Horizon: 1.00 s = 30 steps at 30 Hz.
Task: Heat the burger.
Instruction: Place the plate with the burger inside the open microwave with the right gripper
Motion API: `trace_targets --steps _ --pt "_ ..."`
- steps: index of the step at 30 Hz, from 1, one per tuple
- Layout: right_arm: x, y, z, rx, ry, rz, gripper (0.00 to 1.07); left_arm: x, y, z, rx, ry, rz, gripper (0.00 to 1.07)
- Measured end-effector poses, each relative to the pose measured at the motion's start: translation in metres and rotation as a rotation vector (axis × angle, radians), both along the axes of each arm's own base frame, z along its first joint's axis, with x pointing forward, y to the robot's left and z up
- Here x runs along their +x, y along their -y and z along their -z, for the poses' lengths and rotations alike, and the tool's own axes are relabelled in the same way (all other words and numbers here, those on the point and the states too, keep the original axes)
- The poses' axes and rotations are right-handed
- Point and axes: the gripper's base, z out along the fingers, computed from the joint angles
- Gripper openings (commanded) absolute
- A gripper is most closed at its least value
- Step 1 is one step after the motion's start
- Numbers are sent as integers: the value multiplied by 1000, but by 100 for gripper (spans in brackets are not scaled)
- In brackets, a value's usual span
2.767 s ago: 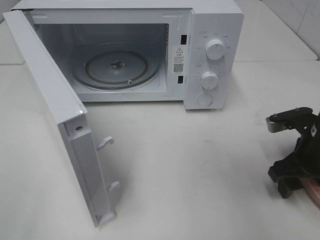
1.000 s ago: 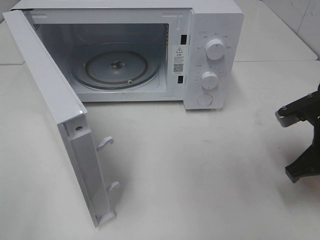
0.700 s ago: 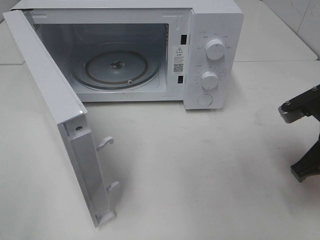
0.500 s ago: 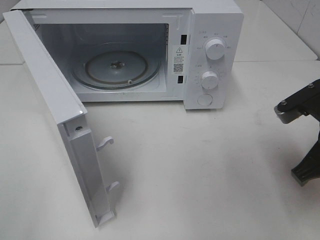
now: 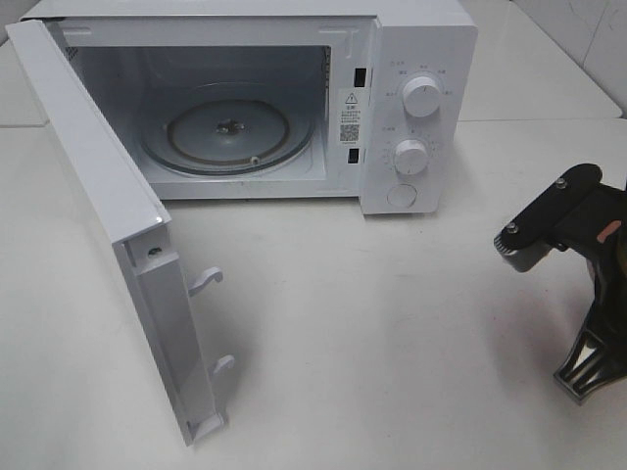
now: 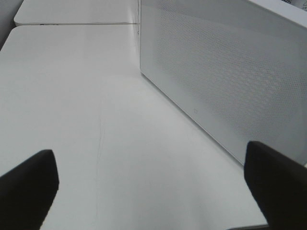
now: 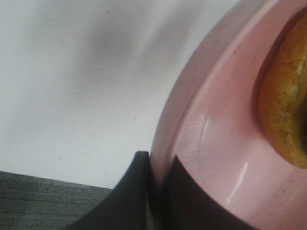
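Observation:
The burger (image 7: 286, 102) shows only in the right wrist view, as a golden-brown bun edge resting on a pink plate (image 7: 216, 143). My right gripper (image 7: 160, 167) is shut on the plate's rim, one dark finger outside and one inside. In the high view only the right arm (image 5: 573, 235) shows at the right edge; the plate and burger are out of frame there. The white microwave (image 5: 416, 59) stands at the back with its door (image 5: 108, 215) swung open to the left and its glass turntable (image 5: 230, 132) bare. My left gripper (image 6: 153, 191) is open and empty beside the door's outer face (image 6: 225, 81).
The microwave's two knobs (image 5: 421, 96) and its round button face front on the right panel. The open door juts toward the table's front left, latch hooks (image 5: 206, 280) sticking out. White tabletop (image 5: 372, 323) lies between the microwave and the right arm.
The right arm, which had drawn back toward the right edge, has swung left, further into view. The microwave and its door have not moved.

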Motion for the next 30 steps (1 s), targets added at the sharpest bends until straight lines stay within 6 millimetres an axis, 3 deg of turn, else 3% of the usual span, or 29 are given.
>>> trace_targets --steps 11,30 --pt "-24 -32 0 -9 -4 -195 1 0 0 0 0 0 0 103" --pt "-62 -65 0 -52 -32 -522 1 0 0 0 0 0 0 103"
